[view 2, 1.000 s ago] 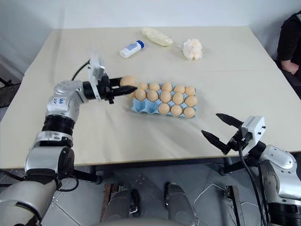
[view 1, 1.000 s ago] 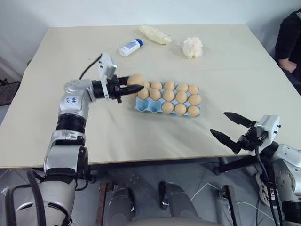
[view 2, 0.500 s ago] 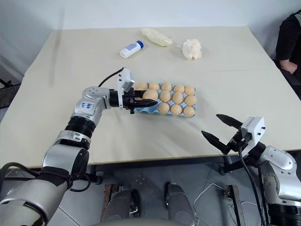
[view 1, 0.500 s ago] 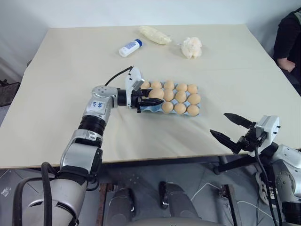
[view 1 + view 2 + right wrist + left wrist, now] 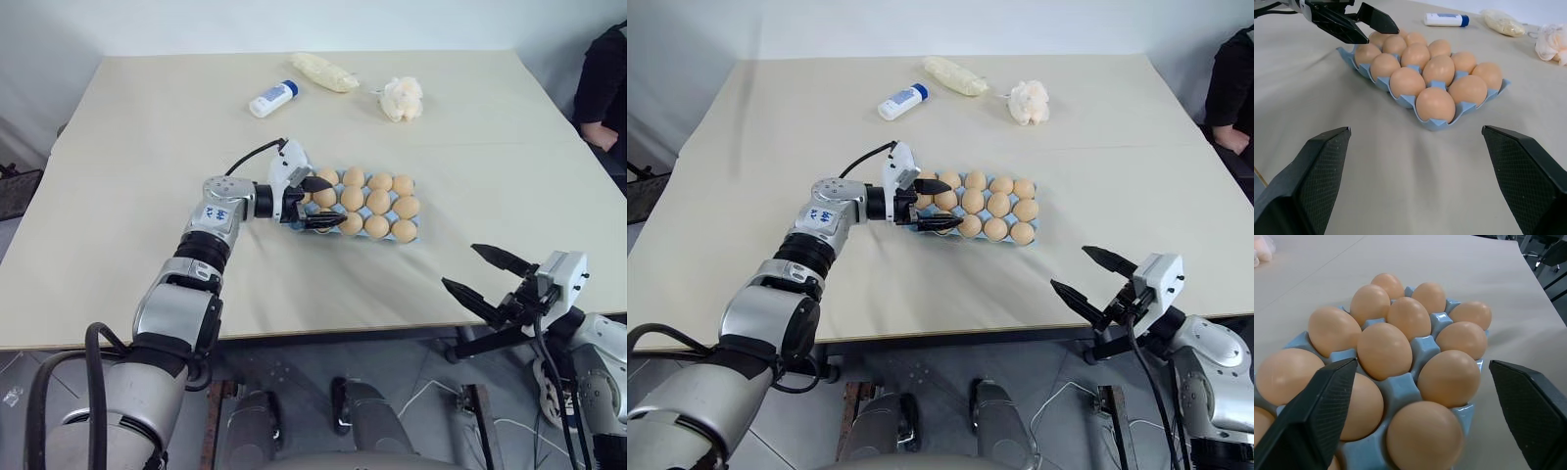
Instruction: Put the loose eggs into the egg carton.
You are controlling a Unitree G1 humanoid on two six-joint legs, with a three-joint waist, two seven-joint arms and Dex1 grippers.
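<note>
A wide cream surface in a plain, pale room

The surface [image 5: 470, 166] is covered with a smooth beige cloth, faintly creased, and lit evenly. Behind it rises a bare whitish wall [image 5: 196, 24]. Under its near edge lies a grey floor [image 5: 411, 392] with cables trailing across. At the far right edge sits a person in a dark sleeve [image 5: 600, 78].

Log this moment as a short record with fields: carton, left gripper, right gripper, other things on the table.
carton: light blue egg carton on the table, its visible cups hold tan eggs
left gripper: left gripper at the carton's left end, fingers open, holding nothing
right gripper: right gripper just inside the table's near edge, fingers open, empty
other things: white bottle with blue cap, pale yellow bag, white-cream wad, all at the far side
</note>
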